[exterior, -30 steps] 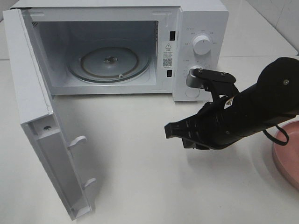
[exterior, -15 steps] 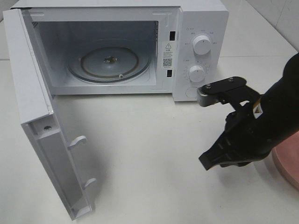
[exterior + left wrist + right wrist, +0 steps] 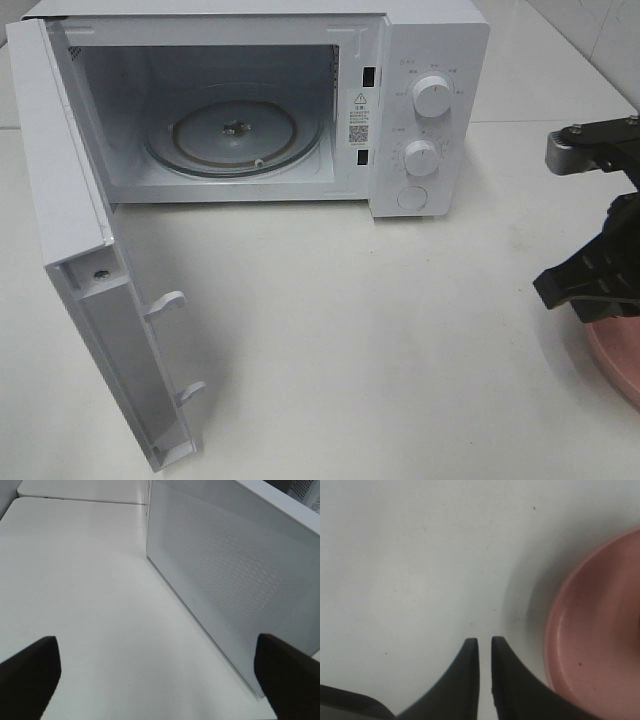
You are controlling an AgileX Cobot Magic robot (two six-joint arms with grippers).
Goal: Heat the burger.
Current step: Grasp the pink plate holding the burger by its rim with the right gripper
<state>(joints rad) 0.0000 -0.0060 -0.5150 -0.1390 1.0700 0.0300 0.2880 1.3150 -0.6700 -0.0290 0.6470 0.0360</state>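
burger didn't show in any view, so its look & place can't be told.

right claw [image 3: 545, 287] hung low over the bench [image 3: 380, 350] at the far right edge, just beside the pink plate [image 3: 622, 358]. in the right wrist view its two black tapered tips were nearly together w/ only a thin slit between them and nothing in it. they pointed at bare bench next to the plate's raised rim. plate was round, matte pink, shallow, w/ a few dark specks.

left claw [image 3: 160, 680] stood wide apart. its dark blunt fingertips [image 3: 30, 675] sat at either side of the left wrist view, gripping nothing, over smooth white bench beside the door's outer face.

microwave [image 3: 430, 50] was a white glossy box at the back of the bench, w/ its door [image 3: 80, 200] swung fully open to the left. door panel had a fine perforated mesh, & two white curved latch hooks [image 3: 165, 303] stuck out of its inner edge. inside, a clear round glass turntable [image 3: 235, 135] lay flat on the cavity floor. control panel on the right carried 2 round white knobs, upper [image 3: 432, 97] & lower [image 3: 421, 158], w/ a round button [image 3: 411, 197] under them.
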